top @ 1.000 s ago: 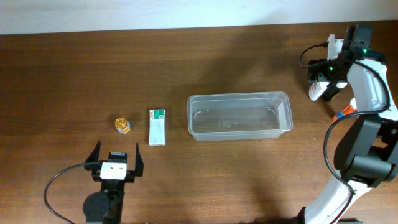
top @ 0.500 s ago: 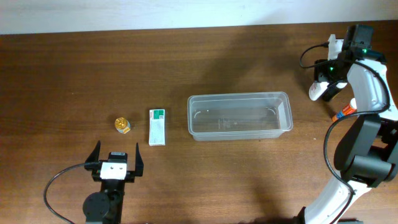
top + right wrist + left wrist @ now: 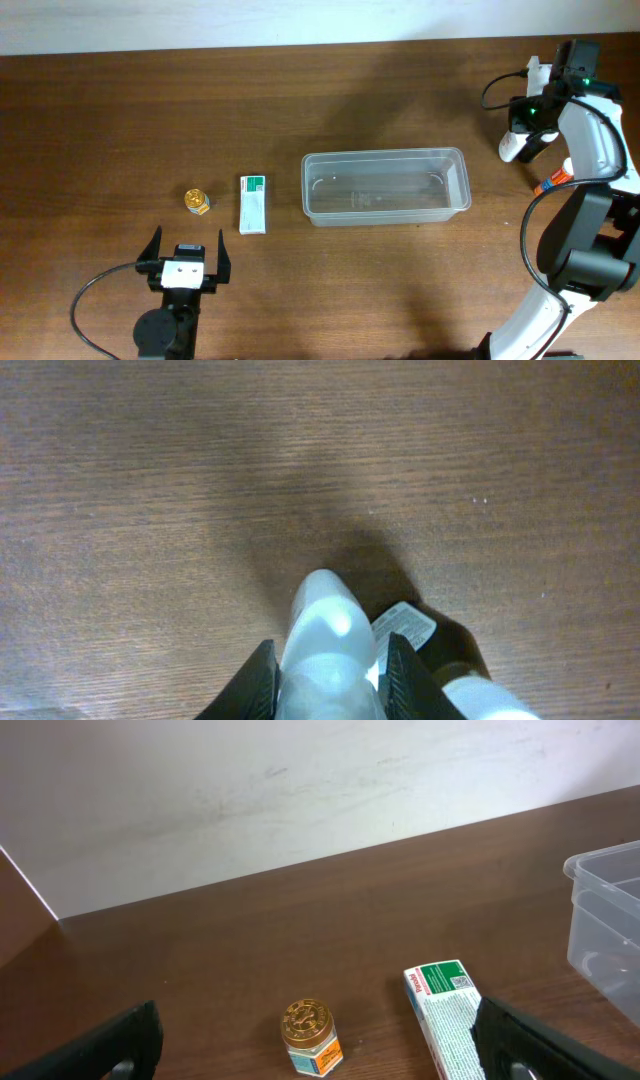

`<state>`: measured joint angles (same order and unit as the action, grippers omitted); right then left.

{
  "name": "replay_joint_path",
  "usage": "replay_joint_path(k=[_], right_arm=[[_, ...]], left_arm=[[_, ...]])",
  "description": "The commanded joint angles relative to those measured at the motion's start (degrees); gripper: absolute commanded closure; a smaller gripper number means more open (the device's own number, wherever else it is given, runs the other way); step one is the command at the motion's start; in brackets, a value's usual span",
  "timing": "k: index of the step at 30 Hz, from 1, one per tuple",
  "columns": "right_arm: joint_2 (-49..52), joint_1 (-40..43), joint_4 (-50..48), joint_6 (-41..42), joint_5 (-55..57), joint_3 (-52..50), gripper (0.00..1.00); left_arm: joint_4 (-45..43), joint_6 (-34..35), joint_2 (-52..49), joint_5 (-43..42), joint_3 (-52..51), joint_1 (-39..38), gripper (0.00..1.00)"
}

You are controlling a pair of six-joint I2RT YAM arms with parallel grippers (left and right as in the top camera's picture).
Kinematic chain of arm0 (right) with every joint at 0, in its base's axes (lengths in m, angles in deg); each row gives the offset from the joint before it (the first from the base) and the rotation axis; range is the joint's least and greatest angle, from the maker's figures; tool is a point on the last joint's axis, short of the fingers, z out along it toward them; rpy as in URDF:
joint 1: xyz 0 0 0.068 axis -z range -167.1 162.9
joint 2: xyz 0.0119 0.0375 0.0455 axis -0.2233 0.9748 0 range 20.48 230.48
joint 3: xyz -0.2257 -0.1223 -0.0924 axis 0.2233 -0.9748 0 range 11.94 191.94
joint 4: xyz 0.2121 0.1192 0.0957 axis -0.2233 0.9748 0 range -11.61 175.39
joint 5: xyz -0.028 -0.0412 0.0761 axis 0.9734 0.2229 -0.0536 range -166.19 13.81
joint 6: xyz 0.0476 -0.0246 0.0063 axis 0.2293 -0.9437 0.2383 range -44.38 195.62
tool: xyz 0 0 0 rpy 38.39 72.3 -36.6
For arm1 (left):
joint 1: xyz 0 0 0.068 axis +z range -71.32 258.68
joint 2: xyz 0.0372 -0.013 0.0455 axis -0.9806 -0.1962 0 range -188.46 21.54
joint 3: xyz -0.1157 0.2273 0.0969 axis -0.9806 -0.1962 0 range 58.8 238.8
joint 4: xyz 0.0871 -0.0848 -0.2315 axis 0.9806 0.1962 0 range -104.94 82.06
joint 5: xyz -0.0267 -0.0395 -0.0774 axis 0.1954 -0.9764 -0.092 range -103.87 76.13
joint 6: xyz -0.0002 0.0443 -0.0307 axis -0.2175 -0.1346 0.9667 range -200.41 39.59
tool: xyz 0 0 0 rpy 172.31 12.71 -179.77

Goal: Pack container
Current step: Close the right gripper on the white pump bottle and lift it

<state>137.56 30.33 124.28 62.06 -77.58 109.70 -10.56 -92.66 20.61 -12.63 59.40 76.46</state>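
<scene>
The clear plastic container (image 3: 386, 155) stands in the middle of the table; its corner shows in the left wrist view (image 3: 604, 910). At the far right my right gripper (image 3: 522, 134) is shut on a white bottle (image 3: 510, 149). In the right wrist view both fingers press the sides of that bottle (image 3: 326, 628), well above the table. My left gripper (image 3: 186, 261) is open near the front edge, nothing between its fingers (image 3: 130, 1042). Ahead of it stand a small gold-lidded jar (image 3: 197, 201) (image 3: 311, 1036) and a white-and-green box (image 3: 252, 203) (image 3: 446, 1016).
A dark brown bottle with a white label (image 3: 404, 626) and a pale cap stands right beside the held white bottle. The back edge of the table meets a white wall (image 3: 300, 790). The right arm's cable hangs near the table's right edge (image 3: 530, 230).
My right gripper's jaws have closed from wide open onto the white bottle, which shifted slightly. The left arm, jar, box and container have not moved.
</scene>
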Motion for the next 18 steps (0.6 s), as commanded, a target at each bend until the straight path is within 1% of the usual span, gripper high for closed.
replay_joint_path(k=[1, 5, 8, 12, 16, 18], right_arm=[[0.6, -0.2, 1.4, 0.3, 0.5, 3.0, 0.82], [0.6, -0.2, 4.7, 0.4, 0.5, 7.0, 0.89], [0.6, -0.2, 8.1, 0.5, -1.0, 11.3, 0.89], [0.5, -0.2, 14.0, 0.5, -8.9, 18.5, 0.89], [0.5, -0.8, 22.4, 0.5, -16.6, 27.2, 0.89], [0.5, -1.7, 29.1, 0.5, -17.7, 32.9, 0.9]], left_arm=[[0.4, -0.5, 0.5, -0.9, -0.1, 0.3, 0.01], [0.4, -0.5, 0.5, -0.9, -0.1, 0.3, 0.01], [0.4, -0.5, 0.5, -0.9, -0.1, 0.3, 0.01], [0.4, -0.5, 0.5, -0.9, -0.1, 0.3, 0.0], [0.4, -0.5, 0.5, -0.9, -0.1, 0.3, 0.0], [0.4, -0.5, 0.5, -0.9, -0.1, 0.3, 0.01]])
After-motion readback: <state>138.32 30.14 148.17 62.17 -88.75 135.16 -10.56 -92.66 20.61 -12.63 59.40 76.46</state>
